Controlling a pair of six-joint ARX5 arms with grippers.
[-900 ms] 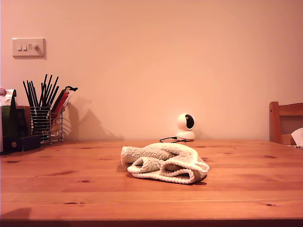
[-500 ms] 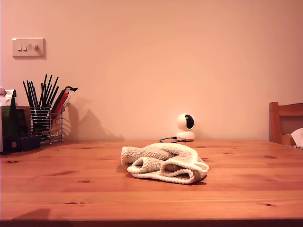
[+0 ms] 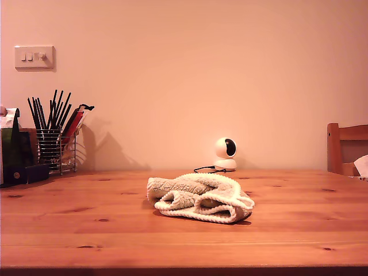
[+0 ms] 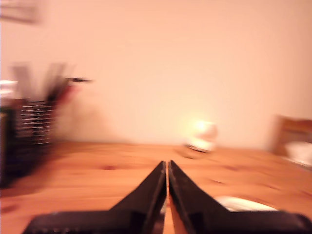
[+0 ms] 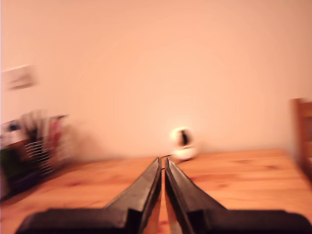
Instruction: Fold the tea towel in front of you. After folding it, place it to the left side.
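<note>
Currently unchanged from a moment ago: tea towel crumpled mid-worktop, unfolded; my first end effector and second end effector both closed, empty, clear of it, folding not begun.

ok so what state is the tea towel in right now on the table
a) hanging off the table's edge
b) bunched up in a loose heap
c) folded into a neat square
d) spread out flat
b: in the exterior view the tea towel sits crumpled in a loose heap near the middle of the wooden table, its ribbed hem curling round the front, with no gripper on it.
</note>
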